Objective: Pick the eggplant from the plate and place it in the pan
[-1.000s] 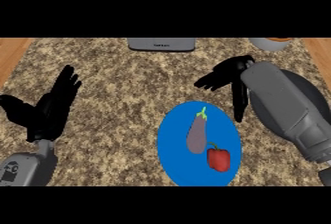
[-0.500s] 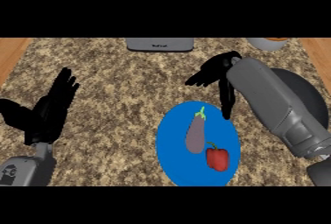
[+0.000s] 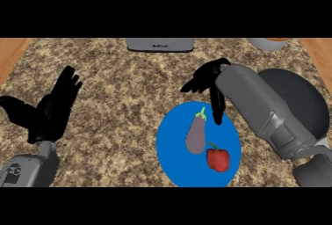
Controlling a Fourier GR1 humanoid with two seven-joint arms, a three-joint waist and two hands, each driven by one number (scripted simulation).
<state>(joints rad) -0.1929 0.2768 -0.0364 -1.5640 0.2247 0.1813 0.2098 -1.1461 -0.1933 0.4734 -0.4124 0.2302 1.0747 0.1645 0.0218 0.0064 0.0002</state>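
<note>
The robot's right hand (image 3: 209,82) hangs over the far rim of a blue plate (image 3: 170,147) on a speckled stone counter (image 3: 123,83). Its fingers (image 3: 217,110) are spread and straight, pointing down toward the plate, and hold nothing. The longest fingertip ends just beside the green stem of the eggplant (image 3: 196,135); the view does not show whether they touch. The eggplant lies lengthwise on the plate, stem toward the far side, with a red pepper (image 3: 218,159) just beside its near end. The dark pan (image 3: 299,94) sits to the right of the plate, partly hidden behind the grey right forearm (image 3: 266,110). At the view's left, the left hand (image 3: 50,110) rests open with its fingers up, well apart from the plate.
</note>
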